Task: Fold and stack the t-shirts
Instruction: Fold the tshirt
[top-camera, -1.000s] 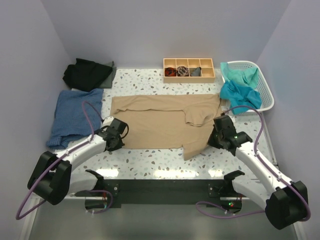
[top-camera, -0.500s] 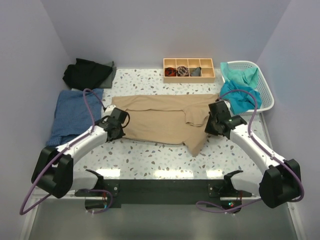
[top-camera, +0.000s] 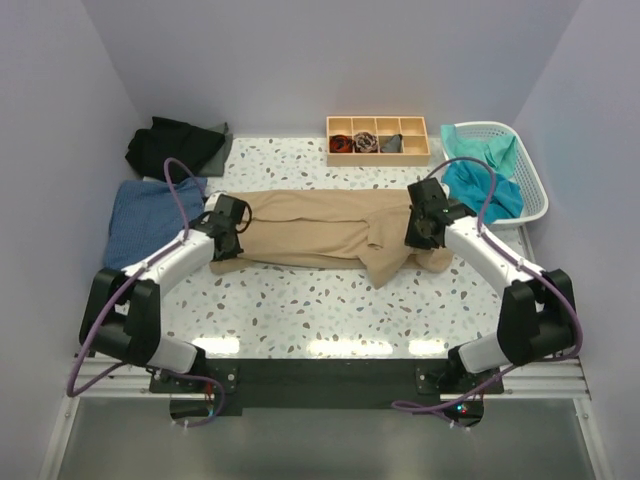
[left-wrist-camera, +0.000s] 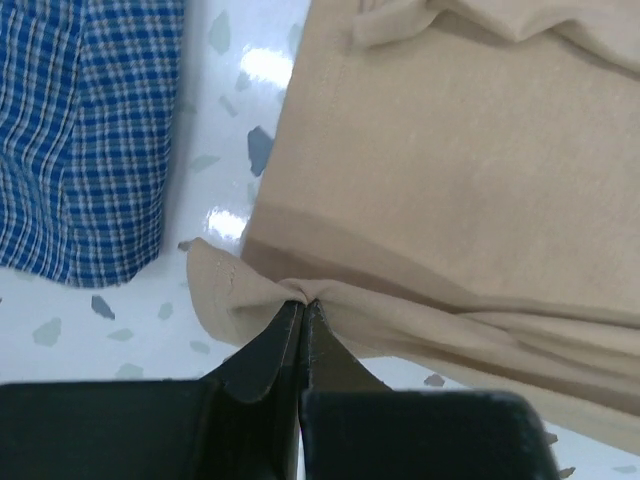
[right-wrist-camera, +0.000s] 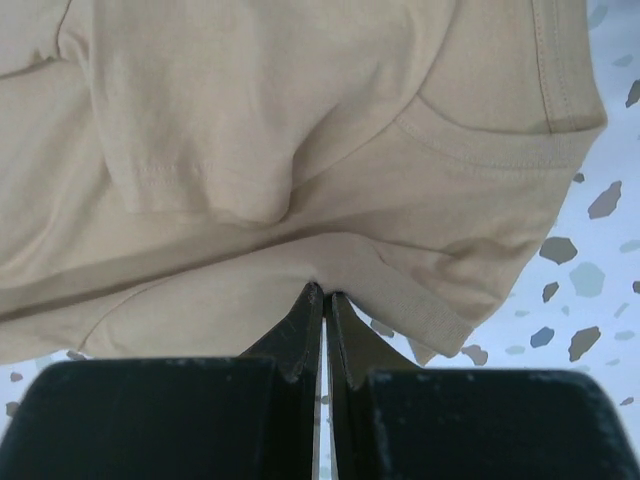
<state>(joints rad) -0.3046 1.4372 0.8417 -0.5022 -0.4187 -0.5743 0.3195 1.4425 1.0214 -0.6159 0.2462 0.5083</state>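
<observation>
Near edge of tan t-shirt (top-camera: 320, 235) carried rearward; left gripper (left-wrist-camera: 302, 300) and right gripper (right-wrist-camera: 323, 290) each clamped tight on its cloth, seemingly folded over.

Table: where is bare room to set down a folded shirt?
Bare: the table strip between the tan shirt and the near edge; also between the black shirt and the tray. Crowded: by the blue shirt and the basket.
</observation>
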